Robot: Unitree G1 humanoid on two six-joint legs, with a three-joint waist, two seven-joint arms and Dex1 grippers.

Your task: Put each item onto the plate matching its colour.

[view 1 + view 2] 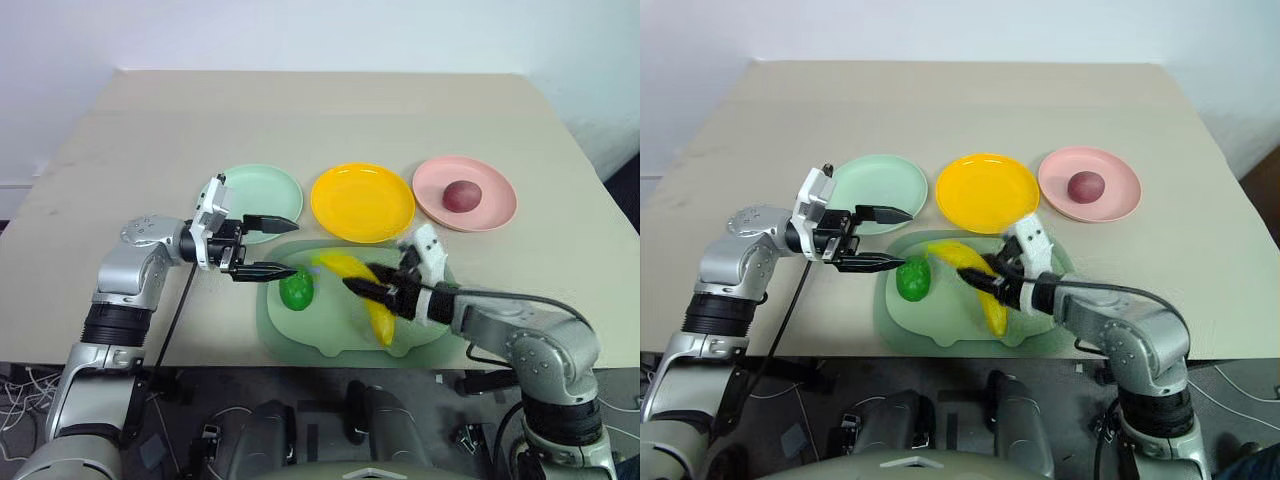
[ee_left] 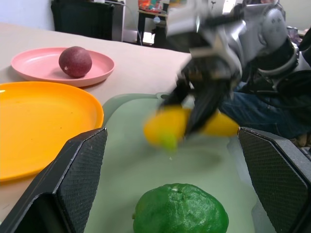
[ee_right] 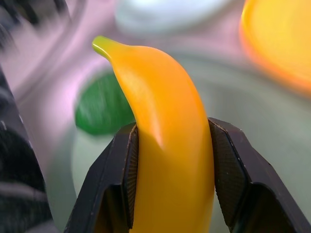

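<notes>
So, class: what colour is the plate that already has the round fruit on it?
Pink plate, holding the dark red fruit; clearest in the left eye view.

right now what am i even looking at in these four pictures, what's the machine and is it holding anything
It is a humanoid robot with two arms, each ending in a gripper of two black fingers. Two pictures come from cameras on its head, looking down over a table. The other two come from a camera on each wrist, looking along that gripper's fingers.

On the table stand a mint plate, a yellow plate and a pink plate with a red fruit on it. In front lies a green tray with a green fruit on it.

The right gripper is shut on the banana. The left gripper is open and holds nothing, its fingers pointing toward the green fruit.
</notes>
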